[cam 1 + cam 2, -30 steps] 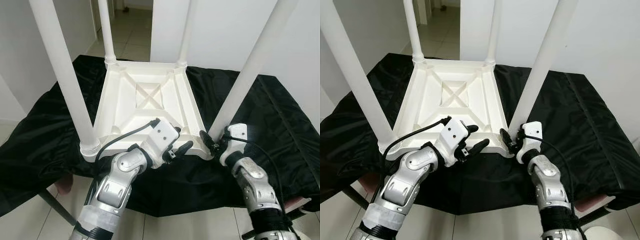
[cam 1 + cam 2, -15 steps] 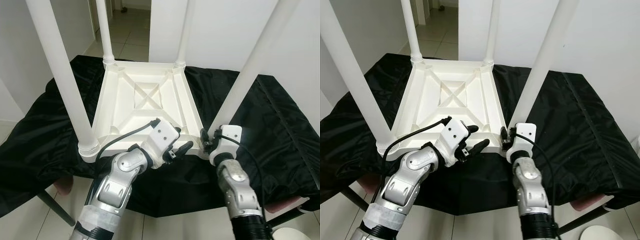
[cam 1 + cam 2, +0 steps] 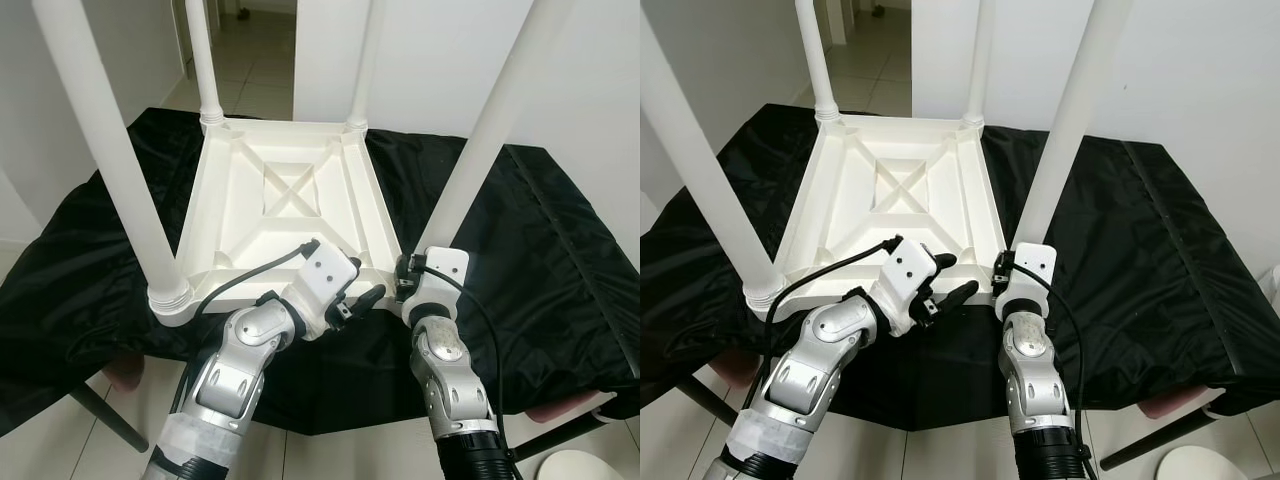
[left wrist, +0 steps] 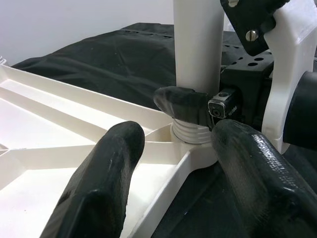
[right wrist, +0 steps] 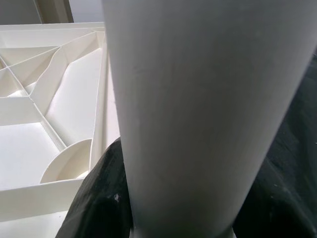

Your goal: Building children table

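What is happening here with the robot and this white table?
A white plastic children's table lies upside down on a black cloth, its four legs pointing up. The right end effector grips the base of the near right leg. The left end effector hovers open at the table's near edge.

A crumpled black cloth (image 3: 545, 250) drapes the whole surface, its edges hanging over the sides. Beyond the cloth stand a white wall (image 3: 430, 60) and a doorway onto a pale tiled floor (image 3: 250, 70); tiles also show below the cloth's near edge.
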Robot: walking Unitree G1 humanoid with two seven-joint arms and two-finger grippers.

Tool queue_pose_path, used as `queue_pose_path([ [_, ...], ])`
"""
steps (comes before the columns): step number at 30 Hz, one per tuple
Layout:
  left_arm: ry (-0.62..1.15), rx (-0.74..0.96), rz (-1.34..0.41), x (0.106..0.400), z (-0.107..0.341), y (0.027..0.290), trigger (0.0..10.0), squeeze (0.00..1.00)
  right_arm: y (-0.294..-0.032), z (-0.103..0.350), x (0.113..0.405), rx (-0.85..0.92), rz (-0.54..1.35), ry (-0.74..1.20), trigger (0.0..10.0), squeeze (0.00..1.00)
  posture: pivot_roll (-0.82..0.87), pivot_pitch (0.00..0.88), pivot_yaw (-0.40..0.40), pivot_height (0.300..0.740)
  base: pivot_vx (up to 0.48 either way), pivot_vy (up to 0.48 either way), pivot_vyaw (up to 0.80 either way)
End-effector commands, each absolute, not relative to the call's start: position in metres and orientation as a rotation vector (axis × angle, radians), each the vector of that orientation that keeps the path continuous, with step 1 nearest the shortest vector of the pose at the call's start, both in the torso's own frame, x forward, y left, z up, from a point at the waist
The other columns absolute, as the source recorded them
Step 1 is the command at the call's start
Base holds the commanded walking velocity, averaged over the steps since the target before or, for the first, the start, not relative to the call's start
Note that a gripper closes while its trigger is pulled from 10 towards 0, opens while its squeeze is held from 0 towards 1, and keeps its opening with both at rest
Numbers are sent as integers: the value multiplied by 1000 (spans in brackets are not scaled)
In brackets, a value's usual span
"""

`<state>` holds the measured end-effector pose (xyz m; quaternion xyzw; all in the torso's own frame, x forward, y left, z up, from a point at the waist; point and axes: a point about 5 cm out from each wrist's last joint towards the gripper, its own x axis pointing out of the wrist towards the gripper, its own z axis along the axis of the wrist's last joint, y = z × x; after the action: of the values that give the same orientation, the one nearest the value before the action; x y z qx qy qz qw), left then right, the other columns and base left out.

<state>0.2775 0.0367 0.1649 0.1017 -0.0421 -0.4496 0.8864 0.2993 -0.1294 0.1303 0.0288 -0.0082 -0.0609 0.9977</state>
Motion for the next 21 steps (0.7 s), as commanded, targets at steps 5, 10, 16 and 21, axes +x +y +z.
queue_pose_path([
  [5,-102,201,-832,281,168,39,10000,0,-114,133,291,89,31,-47,10000,1000,56,8,-59,740,0,0,0],
  [10,-103,200,-832,282,168,39,10000,0,-119,141,287,118,159,-99,10000,1000,52,12,-59,740,0,0,0],
  [16,-105,199,-830,282,169,39,10000,0,-140,147,281,79,283,-140,10000,1000,47,11,-58,740,0,0,0],
  [21,-105,200,-831,282,169,38,10000,0,-151,146,280,44,335,-130,10000,0,44,11,-57,740,0,0,0],
])
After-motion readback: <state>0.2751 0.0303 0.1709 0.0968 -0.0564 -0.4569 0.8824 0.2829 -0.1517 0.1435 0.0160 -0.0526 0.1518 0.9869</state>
